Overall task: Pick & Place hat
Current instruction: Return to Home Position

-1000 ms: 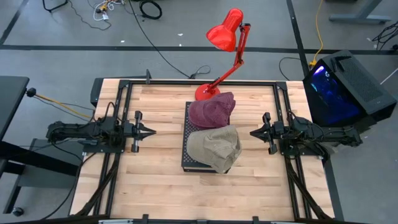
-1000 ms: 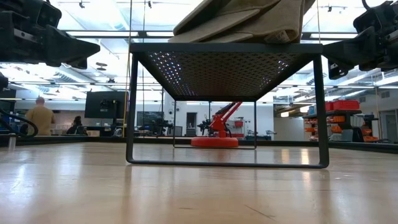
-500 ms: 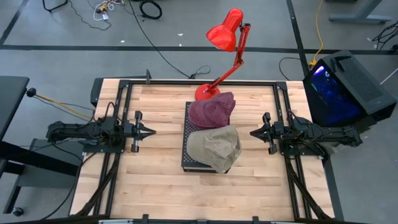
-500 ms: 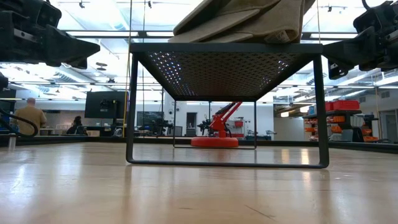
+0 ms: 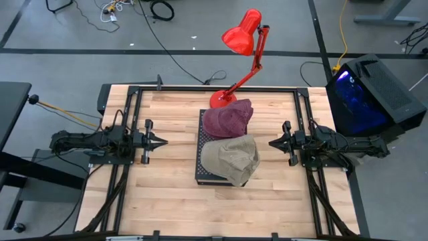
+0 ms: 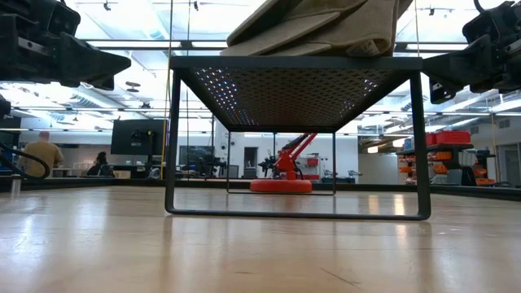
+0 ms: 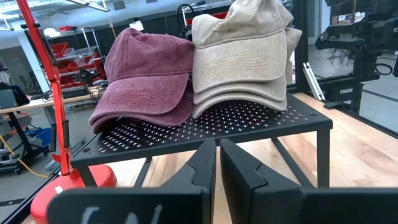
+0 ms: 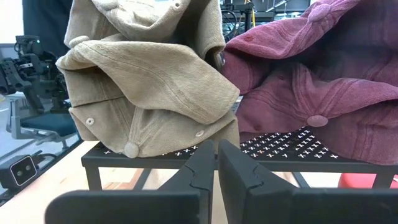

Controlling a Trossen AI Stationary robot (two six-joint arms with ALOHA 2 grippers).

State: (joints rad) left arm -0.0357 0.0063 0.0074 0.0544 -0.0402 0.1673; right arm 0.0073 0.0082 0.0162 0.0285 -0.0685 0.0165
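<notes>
A maroon cap (image 5: 227, 120) and a tan cap (image 5: 231, 158) lie on a black perforated metal stand (image 5: 200, 170) in the middle of the table, the maroon one on the far side, the tan one on the near side. In the left wrist view the maroon cap (image 7: 146, 78) and tan cap (image 7: 242, 59) show brim forward; the right wrist view shows the tan cap (image 8: 149, 74) and maroon cap (image 8: 311, 81) too. My left gripper (image 5: 162, 142) waits shut left of the stand. My right gripper (image 5: 272, 143) waits shut right of it.
A red desk lamp (image 5: 241, 47) stands with its base (image 5: 219, 100) on the table's far edge, just behind the stand. Black rails (image 5: 127, 134) frame the table. A dark box with a lit screen (image 5: 368, 94) sits off the right side. People (image 6: 41, 153) show far behind the table.
</notes>
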